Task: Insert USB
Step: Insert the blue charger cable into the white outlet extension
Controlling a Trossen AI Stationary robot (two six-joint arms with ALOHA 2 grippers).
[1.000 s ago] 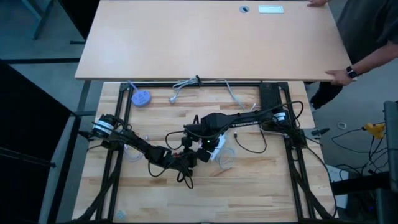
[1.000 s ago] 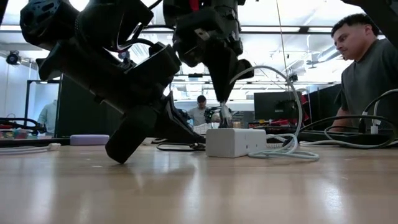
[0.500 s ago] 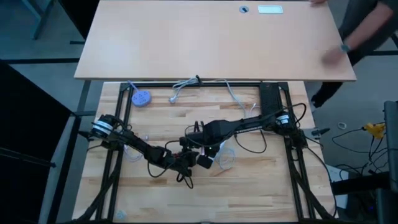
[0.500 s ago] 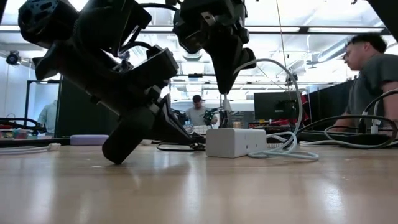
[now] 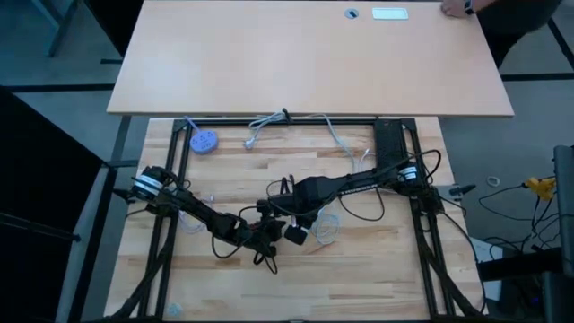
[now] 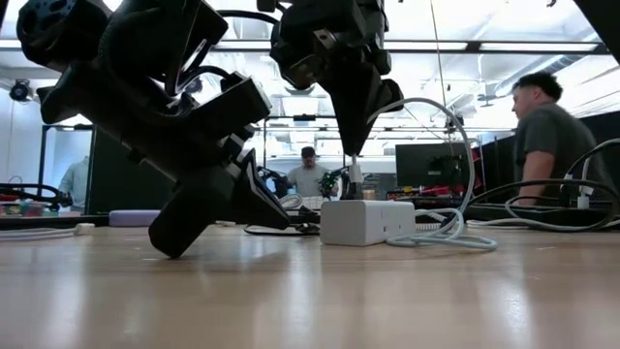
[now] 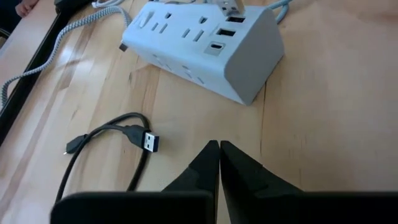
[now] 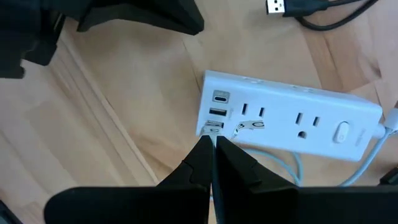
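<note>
We note the white power strip [image 7: 205, 46] lying flat on the wooden table [image 7: 323, 124], its outlet face up, with a row of USB ports at one end. A silver USB plug [image 7: 231, 6] is held over the ports in the left wrist view; the low view shows it as a short metal stub [image 6: 355, 182] just over the top of the strip [image 6: 367, 221].

The right gripper [image 8: 213, 144] hangs directly above that end of the strip [image 8: 292, 124]. Its fingers are pressed together with no gap between them, and they hold the silver USB plug. In the low view its tip [image 6: 351, 145] points straight down at the strip, with the plug just above it; we cannot tell whether they touch.

The left gripper [image 7: 219, 149] is tilted down toward the table, near the strip on the side of its USB ports. Its jaws are likewise closed tight but hold nothing. In the low view its tip [image 6: 179, 242] sits at or just above the table surface.

A second cable, black [image 7: 106, 146], lies loose on the table between the left gripper and the strip, its USB plug [image 7: 151, 142] free and not inserted.

The strip's pale cord [image 6: 441, 233] coils beside it. A person [image 6: 554, 136] stands beyond the table in the low view.
</note>
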